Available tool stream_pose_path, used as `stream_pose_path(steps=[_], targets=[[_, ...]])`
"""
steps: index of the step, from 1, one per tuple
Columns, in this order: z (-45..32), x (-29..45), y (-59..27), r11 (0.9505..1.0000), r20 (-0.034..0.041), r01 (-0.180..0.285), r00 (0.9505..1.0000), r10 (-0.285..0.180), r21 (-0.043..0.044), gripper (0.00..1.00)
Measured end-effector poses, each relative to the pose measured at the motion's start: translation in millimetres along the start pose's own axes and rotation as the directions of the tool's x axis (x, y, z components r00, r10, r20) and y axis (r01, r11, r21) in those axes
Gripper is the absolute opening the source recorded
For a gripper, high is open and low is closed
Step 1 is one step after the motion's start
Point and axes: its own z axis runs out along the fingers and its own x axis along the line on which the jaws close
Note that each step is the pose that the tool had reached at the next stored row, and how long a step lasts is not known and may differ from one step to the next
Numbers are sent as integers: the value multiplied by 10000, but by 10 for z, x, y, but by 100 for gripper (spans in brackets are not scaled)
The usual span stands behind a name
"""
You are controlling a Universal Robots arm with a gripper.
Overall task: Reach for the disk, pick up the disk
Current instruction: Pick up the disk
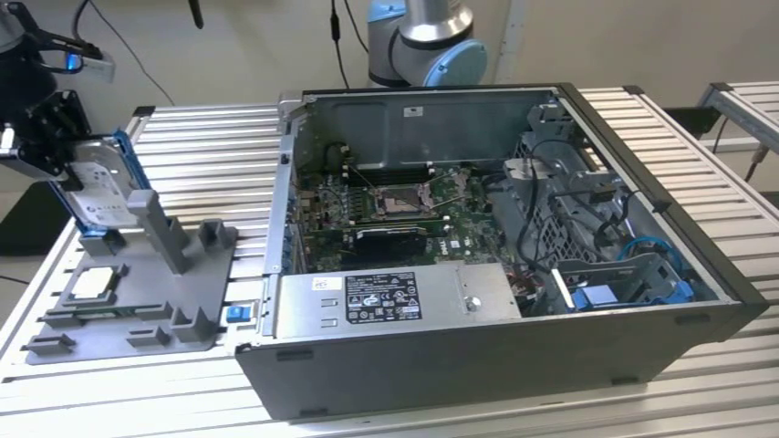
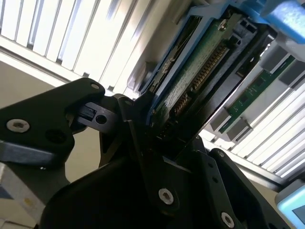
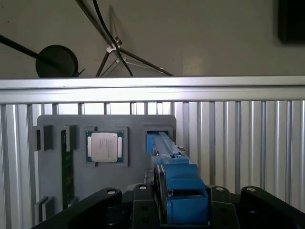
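Here the jaws of the gripper (image 1: 51,162) pinch the disk (image 1: 100,196), standing on edge at a corner of the grey fixture tray (image 1: 146,297) near the desk (image 1: 182,137) edge, so a good lift likely needs a straight, untilted pull clear of its slot.

The arm (image 1: 420,36) is a silver-grey tube with a round, pale blue joint cap (image 1: 462,62) and a darker band above it. A thin black cable (image 1: 331,20), possibly the arm's own, hangs beside it. The gripper (image 2: 167,129) is matt black, built of flat link plates (image 3: 95,202) with rounded ends, pinned by small silver screws (image 2: 18,125).
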Motion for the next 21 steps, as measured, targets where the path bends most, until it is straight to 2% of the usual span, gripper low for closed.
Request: stream_pose_path(steps=[10, 21], targets=[[-75, -1, 2, 10000, 7, 1, 10000, -1, 0, 0], [-200, -4, 6, 10000, 9, 0, 10000, 0, 0, 0]])
